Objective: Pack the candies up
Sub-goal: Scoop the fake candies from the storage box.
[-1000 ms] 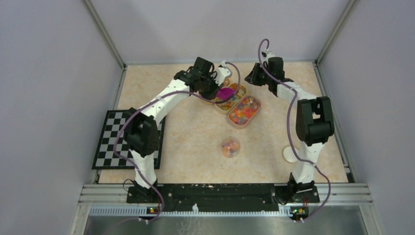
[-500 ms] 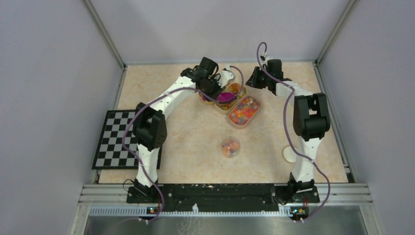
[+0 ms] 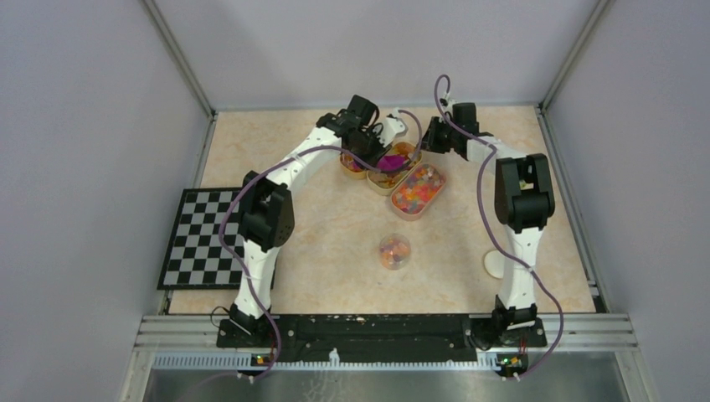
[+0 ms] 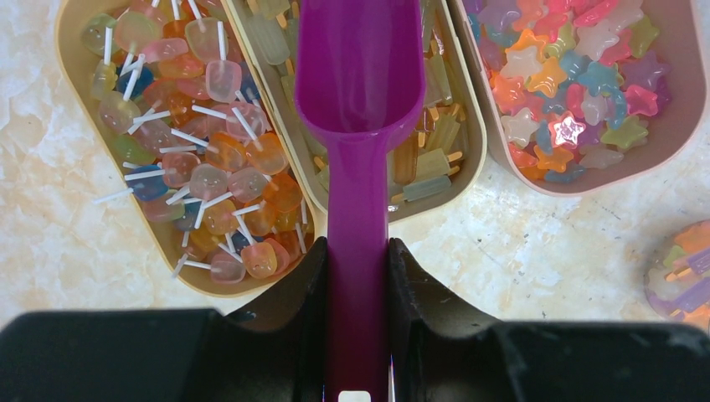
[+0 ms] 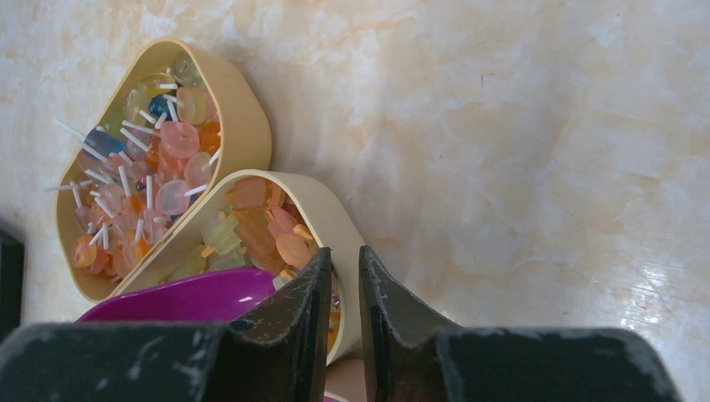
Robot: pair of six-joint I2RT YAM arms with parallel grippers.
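The scoop (image 4: 358, 75) is glossy purple plastic, smooth, with bright highlights. The candies (image 4: 561, 75) at its 2 o'clock are translucent and shiny; those at its 9 o'clock carry thin matt white sticks. The trays (image 4: 471, 109) look like smooth, satin cream plastic. The table (image 5: 544, 126) has a polished marble-look top. The right gripper (image 5: 343, 253) shows matt black fingers (image 5: 393, 318), scuffed pale at the edges.

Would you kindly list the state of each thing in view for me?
scoop, empty, held over the middle tray
left claw, shut on the scoop
right claw, slightly open at the middle tray's rim
middle tray, holds candies
left tray, full of lollipops
right tray, full of stars
tub, partly filled
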